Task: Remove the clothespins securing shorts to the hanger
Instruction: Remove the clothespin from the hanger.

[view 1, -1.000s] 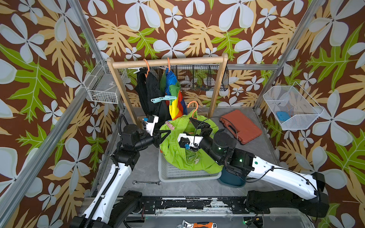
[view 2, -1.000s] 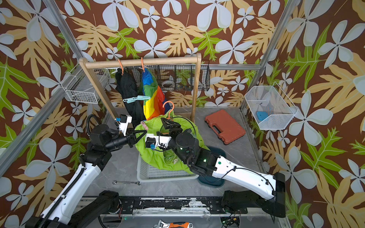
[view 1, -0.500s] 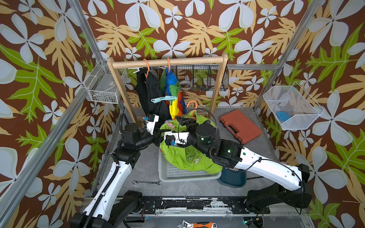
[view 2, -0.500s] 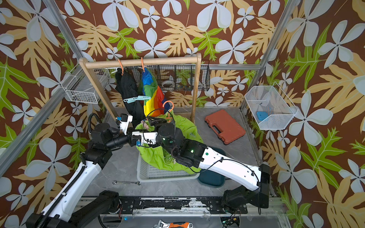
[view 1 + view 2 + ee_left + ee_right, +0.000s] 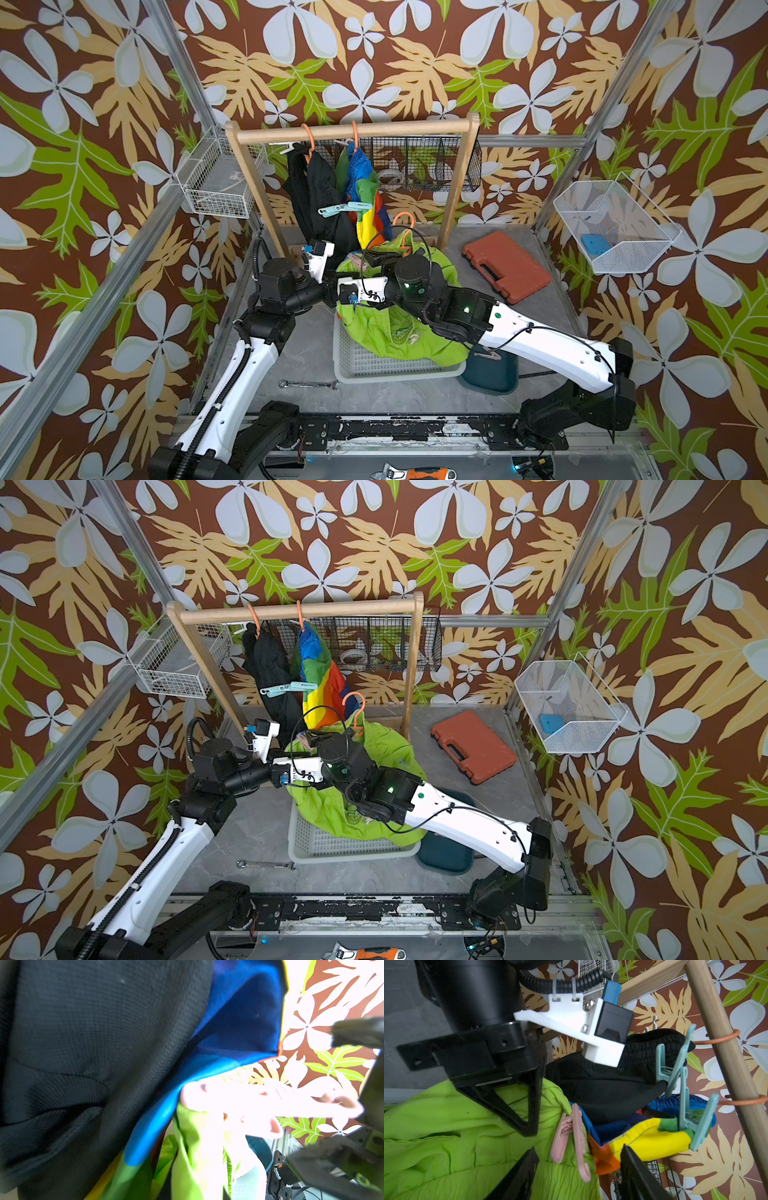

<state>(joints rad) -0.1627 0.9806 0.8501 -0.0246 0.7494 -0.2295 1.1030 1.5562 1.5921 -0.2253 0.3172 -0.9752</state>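
Right fingers (image 5: pixel 517 1178), spread astride the pinkish clothespin (image 5: pixel 571 1136) on the green shorts (image 5: pixel 446 1136), should squeeze its tails squarely while clenched left fingers (image 5: pixel 532 1126) steady the fabric.

The black shorts (image 5: pixel 602 1084), mid-frame in the right wrist view, are showing a matt, finely pitted mesh knit with a ribbed, gathered waistband. The lime green shorts (image 5: pixel 436 1136), at lower left there, are looking like thin, smooth woven cloth, creasing softly and catching a faint sheen. The colour-blocked shorts (image 5: pixel 650 1136) in blue, yellow, orange and green are showing smooth cloth with stitched hems. The mint-teal clothespins (image 5: pixel 680 1059) are showing smooth satin plastic with thin metal wire springs, and the pale pink clothespin (image 5: pixel 580 1138) is looking like the same plastic. The round rail (image 5: pixel 730 1068) at right is showing pale, smooth wood. In a top view, the orange-red case (image 5: pixel 505 266) is looking like matt moulded plastic, and the white mesh basket (image 5: pixel 631 249) like painted metal wire.
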